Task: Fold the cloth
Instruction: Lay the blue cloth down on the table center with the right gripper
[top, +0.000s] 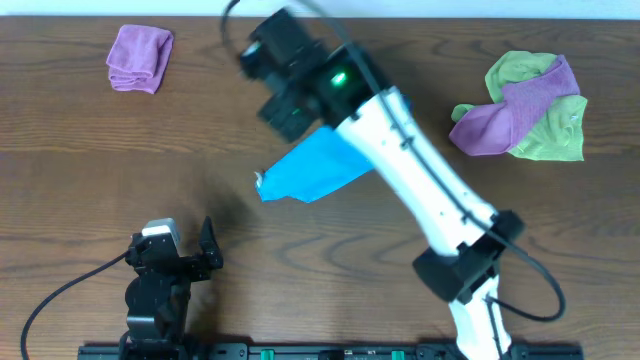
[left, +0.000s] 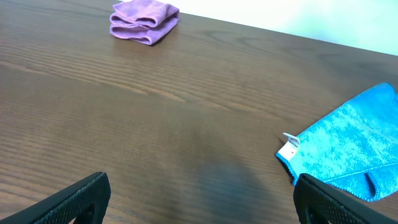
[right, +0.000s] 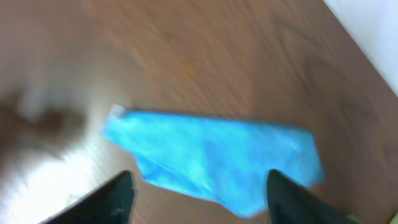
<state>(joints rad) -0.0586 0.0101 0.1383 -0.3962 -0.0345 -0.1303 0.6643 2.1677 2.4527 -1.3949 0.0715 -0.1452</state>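
The cloth (top: 310, 170) is a bright sky-blue towel lying folded into a flat wedge at the middle of the table, with a white tag at its left corner. It also shows at the right of the left wrist view (left: 348, 149) and blurred in the right wrist view (right: 217, 155). My right gripper (right: 200, 180) hangs above the cloth with its jaws apart and nothing between them. In the overhead view the right gripper (top: 285, 115) sits just beyond the cloth's far edge. My left gripper (left: 202, 183) rests open near the front left (top: 208, 248), well short of the cloth.
A folded purple cloth (top: 140, 57) lies at the far left corner, also seen in the left wrist view (left: 144, 20). A heap of lime-green and purple cloths (top: 525, 110) sits at the far right. The white right arm (top: 420, 170) stretches diagonally across the table's middle.
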